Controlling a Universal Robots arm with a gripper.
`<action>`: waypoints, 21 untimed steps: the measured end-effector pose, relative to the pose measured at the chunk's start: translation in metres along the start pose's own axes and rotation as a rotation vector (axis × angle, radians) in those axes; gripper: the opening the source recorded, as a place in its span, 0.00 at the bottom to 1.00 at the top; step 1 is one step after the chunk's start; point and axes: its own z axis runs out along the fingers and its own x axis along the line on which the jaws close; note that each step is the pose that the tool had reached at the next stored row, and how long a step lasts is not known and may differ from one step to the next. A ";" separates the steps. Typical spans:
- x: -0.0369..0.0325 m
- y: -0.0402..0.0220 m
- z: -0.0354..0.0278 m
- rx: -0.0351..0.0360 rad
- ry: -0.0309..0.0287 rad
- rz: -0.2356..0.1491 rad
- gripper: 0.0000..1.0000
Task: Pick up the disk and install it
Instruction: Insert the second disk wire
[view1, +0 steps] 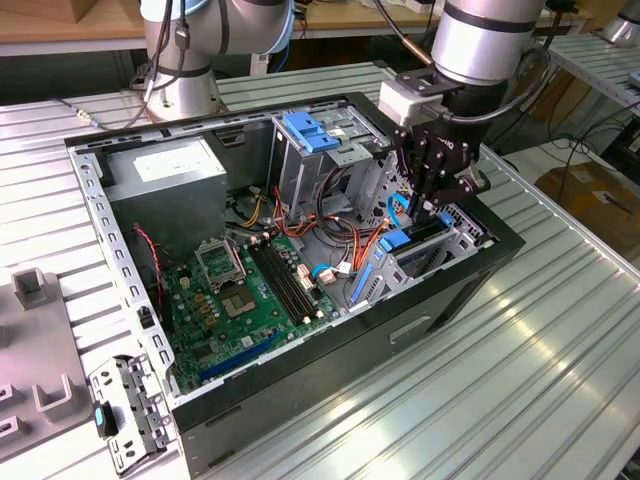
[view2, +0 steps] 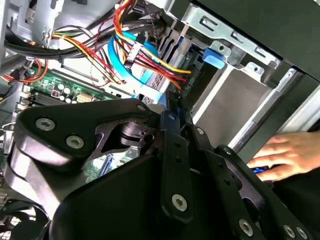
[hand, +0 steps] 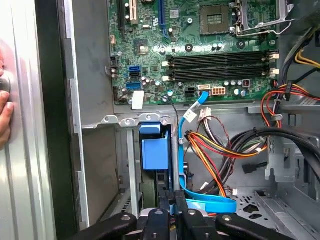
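The gripper (view1: 432, 205) hangs over the open computer case (view1: 130, 300), at the corner nearest the exterior view's right, above the lower drive bay (view1: 440, 250). Its fingers point straight down into that bay. In both wrist views the linkages are drawn close together around a thin dark edge with blue plastic beside it, so the gripper (hand: 170, 210) appears closed on the disk (hand: 156, 152), holding it on edge; the contact itself is partly hidden by the finger hardware.

The disk sits directly below the fingertips, already partway into the bay, with one blue rail facing up in the first wrist view. Its long axis seems to run down into the slot, in line with the gripper's approach, while its flat faces stand upright between the bay's metal walls. A judgement: the install turns on a straight push along that axis, with little room for tilt.

A flat blue cable (hand: 207, 202) and a bundle of red, yellow and orange wires (hand: 220, 147) lie just beside the bay, on the side toward the motherboard (hand: 200, 50), and could snag. A person's hand (view2: 282, 155) rests outside the case wall, near the bay. The upper cage with a blue handle (view1: 312, 130) stands apart, by the case's far corner in the exterior view.
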 end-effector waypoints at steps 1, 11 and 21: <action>0.0011 -0.0001 0.0001 0.0000 -0.0002 0.000 0.16; 0.0021 -0.0001 0.0003 0.0000 -0.0003 0.000 0.16; 0.0104 -0.0004 0.0013 -0.0009 -0.0171 0.001 0.16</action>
